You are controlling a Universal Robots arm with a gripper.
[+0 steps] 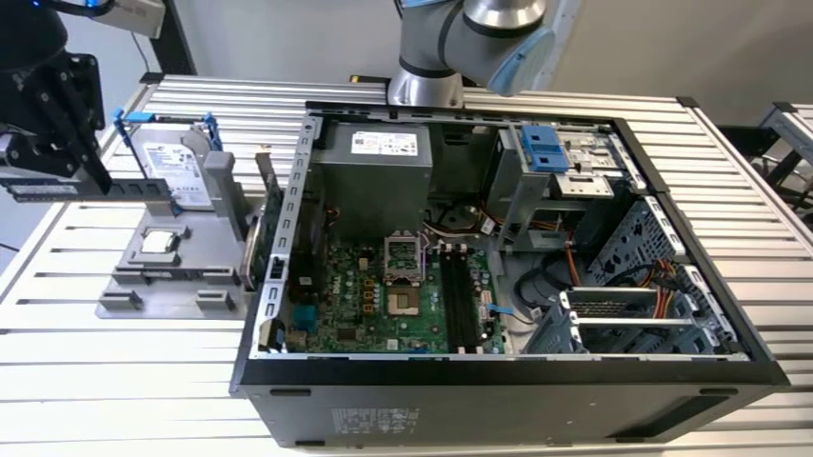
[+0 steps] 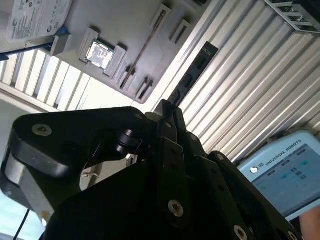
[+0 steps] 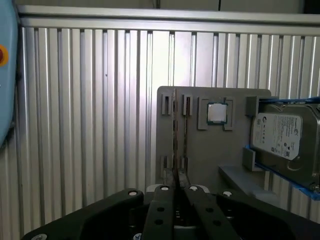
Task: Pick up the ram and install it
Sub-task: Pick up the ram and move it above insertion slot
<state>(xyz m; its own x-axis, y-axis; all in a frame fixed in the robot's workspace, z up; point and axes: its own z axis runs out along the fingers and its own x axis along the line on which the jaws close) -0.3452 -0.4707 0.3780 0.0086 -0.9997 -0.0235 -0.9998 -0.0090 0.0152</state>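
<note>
I am holding the ram [image 1: 133,188] in my tool [image 1: 89,173], whose fingers [image 3: 161,200] are pressing together on the stick's two faces. In the first wrist view the board is showing edge-on, as a thin dark line running out from between them. In the second wrist view it is reaching away from the tool as a dark strip set with small chips.

The ram is hanging level in the air at the exterior view's left, above the slatted metal counter [image 1: 128,381]. It is near the grey holder [image 1: 204,257] and well apart from the open computer case [image 1: 508,381].

The holder is carrying a square processor chip [image 1: 159,241] in a recess and a silver hard drive [image 1: 171,164] with blue rails at its far end. The drive is wearing a pale label covered in dark print and small logos.

Inside the case a green motherboard [image 1: 362,295] is lying flat, with long black memory slots [image 1: 460,300] running along it. A grey power supply [image 1: 375,181] behind it is bearing a white label with dark print. A small printed sticker [image 1: 375,419] is sitting on the case's near outer wall. In the second wrist view a pale blue pendant [image 2: 282,167] with a lit screen and a line of lettering is showing beside the tool.
</note>
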